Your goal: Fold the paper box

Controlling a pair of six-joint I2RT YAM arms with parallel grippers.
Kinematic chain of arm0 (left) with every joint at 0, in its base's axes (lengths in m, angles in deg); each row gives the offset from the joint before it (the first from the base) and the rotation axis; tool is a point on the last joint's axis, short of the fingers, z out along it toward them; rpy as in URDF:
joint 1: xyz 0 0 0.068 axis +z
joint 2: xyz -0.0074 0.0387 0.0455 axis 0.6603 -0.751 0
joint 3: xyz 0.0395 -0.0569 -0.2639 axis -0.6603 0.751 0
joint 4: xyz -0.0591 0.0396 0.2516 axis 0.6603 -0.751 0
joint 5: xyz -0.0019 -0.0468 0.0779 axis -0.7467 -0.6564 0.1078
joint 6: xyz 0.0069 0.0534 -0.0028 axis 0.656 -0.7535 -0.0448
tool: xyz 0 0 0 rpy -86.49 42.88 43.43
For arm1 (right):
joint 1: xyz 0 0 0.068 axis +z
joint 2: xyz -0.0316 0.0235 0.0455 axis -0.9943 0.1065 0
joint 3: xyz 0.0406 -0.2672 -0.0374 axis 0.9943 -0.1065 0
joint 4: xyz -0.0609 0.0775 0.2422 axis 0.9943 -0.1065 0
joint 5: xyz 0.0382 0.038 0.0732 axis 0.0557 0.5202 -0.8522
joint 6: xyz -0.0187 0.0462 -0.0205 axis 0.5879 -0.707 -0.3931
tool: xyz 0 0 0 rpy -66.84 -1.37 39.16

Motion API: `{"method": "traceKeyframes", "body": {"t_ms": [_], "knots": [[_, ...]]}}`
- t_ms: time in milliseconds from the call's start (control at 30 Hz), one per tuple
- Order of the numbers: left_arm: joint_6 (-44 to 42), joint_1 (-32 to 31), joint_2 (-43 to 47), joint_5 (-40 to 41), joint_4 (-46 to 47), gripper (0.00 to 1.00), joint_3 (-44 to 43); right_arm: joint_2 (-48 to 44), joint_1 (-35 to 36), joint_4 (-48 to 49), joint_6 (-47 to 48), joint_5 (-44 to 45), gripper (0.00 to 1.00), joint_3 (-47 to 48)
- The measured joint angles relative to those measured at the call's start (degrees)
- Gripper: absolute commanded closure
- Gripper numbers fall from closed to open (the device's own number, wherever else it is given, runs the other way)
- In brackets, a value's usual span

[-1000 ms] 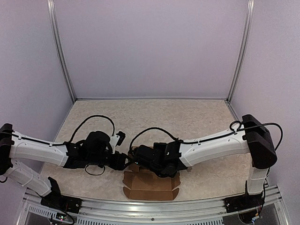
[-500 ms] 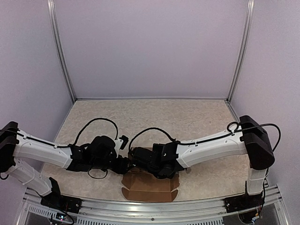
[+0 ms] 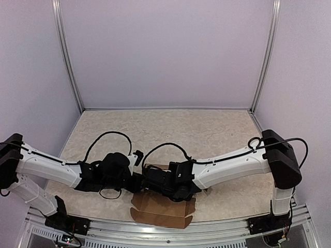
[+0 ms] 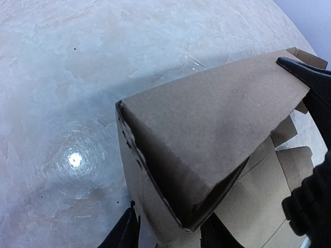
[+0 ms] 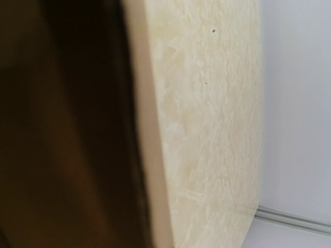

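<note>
Paper box: one item, plain brown cardboard, partly folded. We find it at the 6 o'clock edge of the worktop, midway between the two arm bases. Its flat flaps and tabs lie on the surface and stick out toward 6 o'clock from under the two hands.

Left wrist view: one panel of the box stands raised and tilted over the flat part, forming an open wedge with a folded wall below it.

Left hand: reaches in from 9 o'clock. Its two fingers stand apart, one on either side of the folded wall's lower edge. We cannot tell whether they press the cardboard or merely straddle it.

Right hand: reaches in from 3 o'clock and meets the left hand over the box. It is closed. A black part of it touches the far edge of the raised panel at 2 o'clock in the left wrist view. Whether cardboard is pinched there, we cannot tell.

Right wrist view: a dark, blurred brown surface fills the 9 o'clock half, with the pale worktop beyond it.
</note>
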Motion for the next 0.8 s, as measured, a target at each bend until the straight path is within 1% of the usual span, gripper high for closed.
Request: {"method": "traceKeyframes", "body": {"t_ms": [167, 233, 500, 767, 800], "knots": [[0.15, -0.31, -0.07, 0.13, 0.39, 0.73, -0.02, 0.04, 0.13, -1.05, -2.03, -0.11, 1.0, 0.5], [0.17, -0.33, -0.13, 0.37, 0.39, 0.75, -0.02, 0.04, 0.26, -1.7, -2.78, -0.24, 0.97, 0.83], [0.13, -0.22, -0.39, 2.73, 0.37, 0.87, -0.02, 0.04, 0.76, -4.15, -6.27, -3.04, 0.91, 3.54], [-0.68, -0.2, -0.5, 4.09, 0.26, 0.98, -0.11, -0.42, 1.22, -3.96, -9.27, -7.89, 0.71, 4.79], [-0.87, -0.2, -0.52, 4.24, 0.07, 0.99, -0.17, -0.7, 1.22, -3.91, -9.66, -8.39, 0.67, 4.79]]}}
